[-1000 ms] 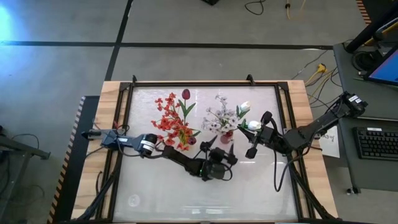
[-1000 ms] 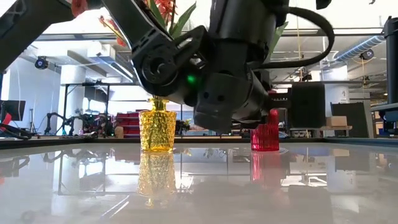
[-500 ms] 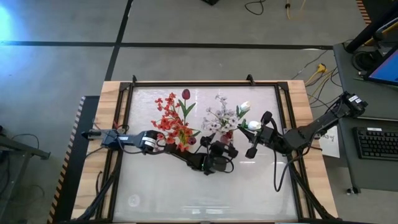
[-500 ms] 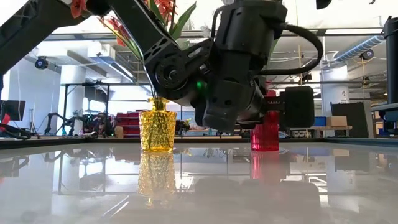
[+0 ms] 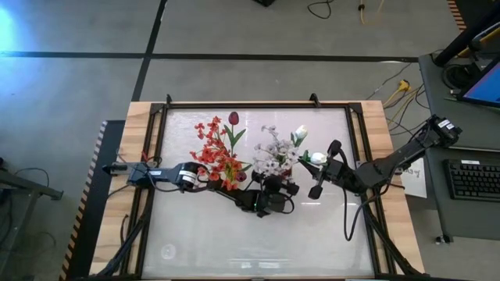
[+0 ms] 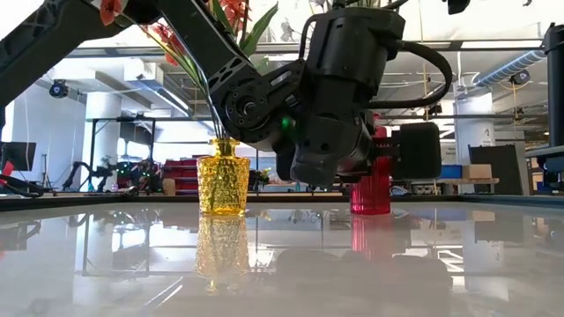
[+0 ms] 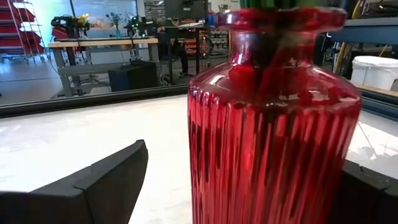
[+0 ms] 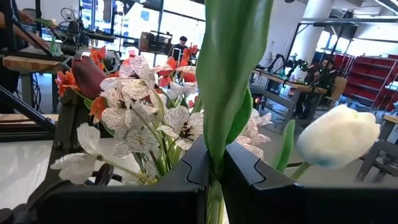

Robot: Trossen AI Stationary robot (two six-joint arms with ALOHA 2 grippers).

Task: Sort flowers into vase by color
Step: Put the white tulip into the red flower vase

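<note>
Here the bench carries two vases: a yellow vase holding the red-orange flowers, and a red vase holding the white flowers. The left hand stands with its fingers wide apart on either side of the red vase, very close to the glass. If it shifts sideways or closes off-centre, it could tip or drag that vase and spill the white sprays. The right hand, fingers pressed together on the green stem of a white tulip bud, hovers just beside the white bunch; a slip there could drop the bud or snag neighbouring blossoms.
</note>
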